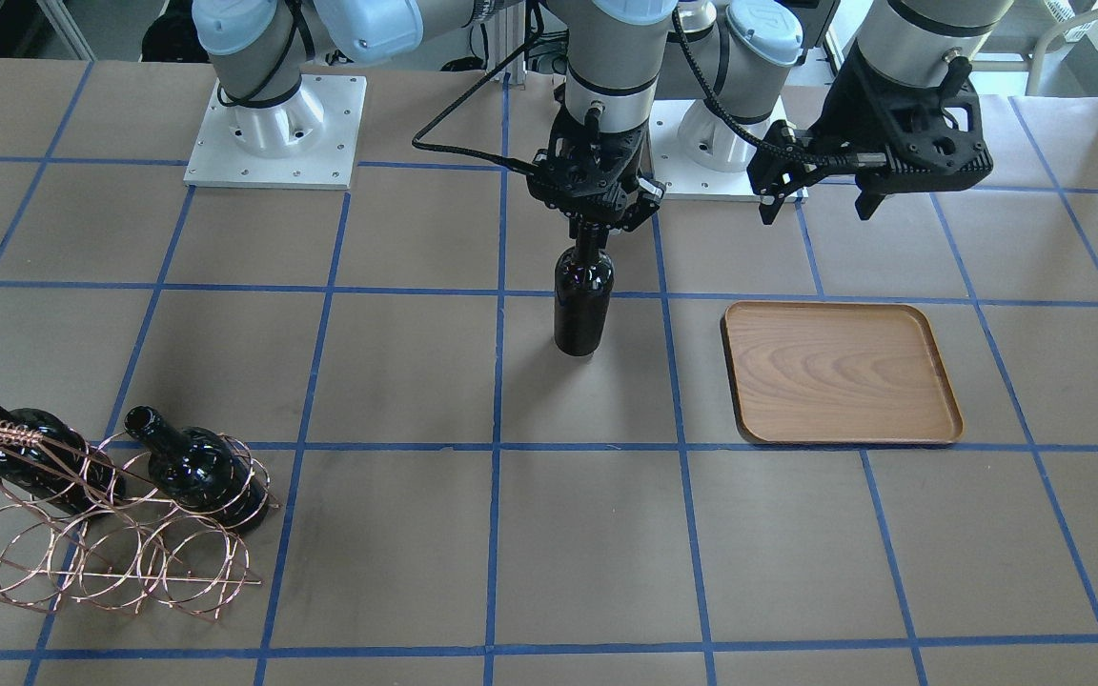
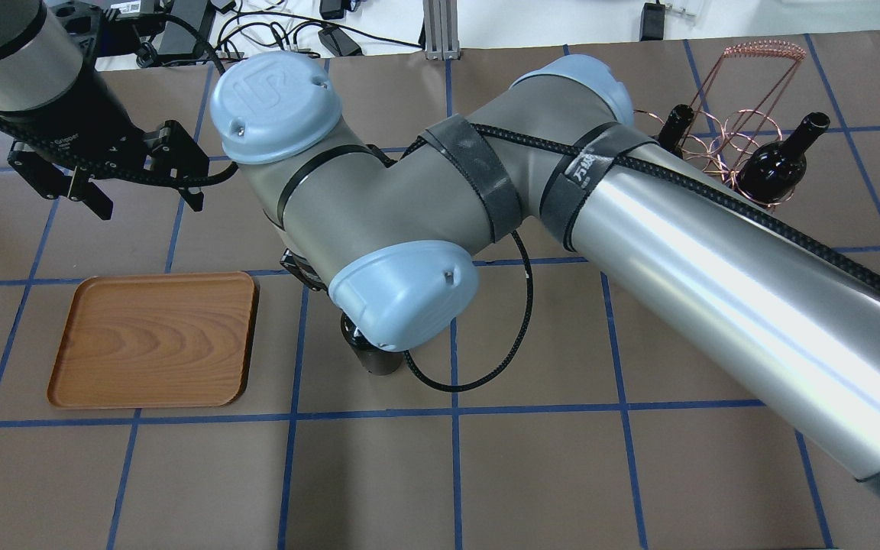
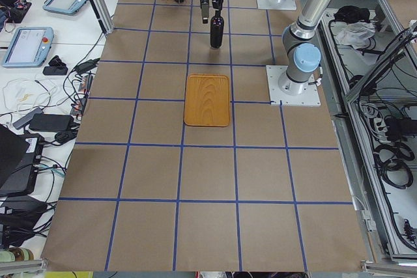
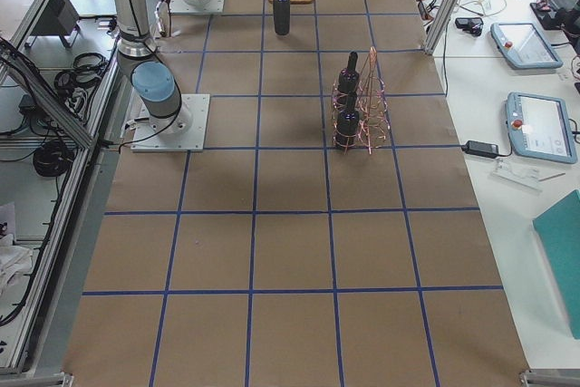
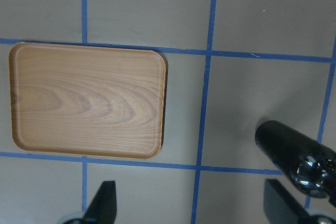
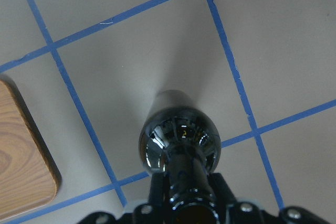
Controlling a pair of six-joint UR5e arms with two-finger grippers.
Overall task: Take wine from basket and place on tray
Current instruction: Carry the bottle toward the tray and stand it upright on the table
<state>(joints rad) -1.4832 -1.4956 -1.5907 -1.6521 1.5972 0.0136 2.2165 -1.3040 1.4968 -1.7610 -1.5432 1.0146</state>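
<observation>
My right gripper is shut on the neck of an upright near-black wine bottle, whose base is at or just above the table, left of the wooden tray in the front view. The right wrist view looks down the bottle with the tray's corner beside it. My left gripper is open and empty, hovering behind the tray; its wrist view shows the tray and the bottle. The copper wire basket holds two more bottles.
The table is brown with a blue tape grid. The right arm's long forearm reaches across the middle of the overhead view. The two arm bases stand at the table's back edge. The tray holds nothing.
</observation>
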